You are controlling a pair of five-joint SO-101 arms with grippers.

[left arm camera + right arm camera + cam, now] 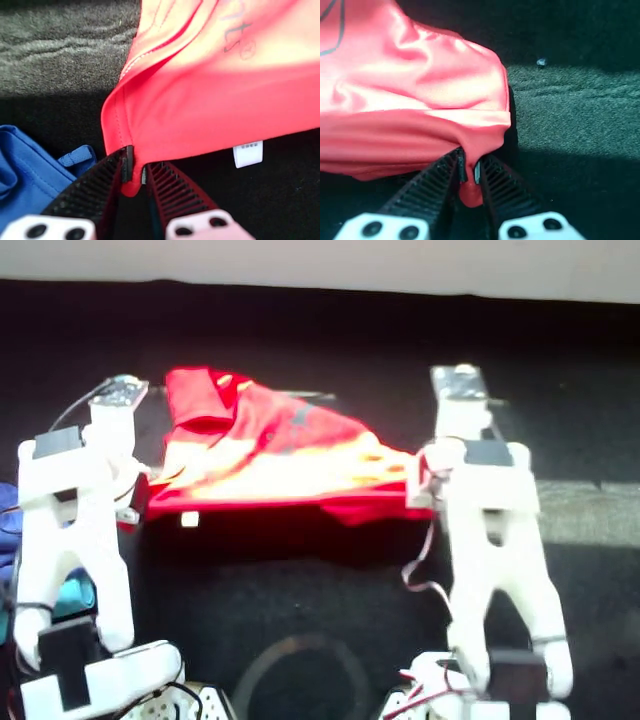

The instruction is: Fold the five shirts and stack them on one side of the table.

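A red shirt (280,455) lies stretched across the middle of the dark table, its near edge lifted between both arms. My left gripper (134,172) is shut on the shirt's left corner (125,187), with a white label (247,153) hanging from the hem beside it. My right gripper (468,172) is shut on the right corner of the red shirt (415,95), the cloth bunched just past the fingertips. In the high view the left gripper (138,492) and the right gripper (420,485) stand at the shirt's two ends.
A blue shirt (27,172) lies beside the left gripper at the table's left edge, also seen as blue cloth (8,520) in the high view. The dark tabletop (330,580) lies bare in front of the red shirt. A pale wall (400,260) runs along the back.
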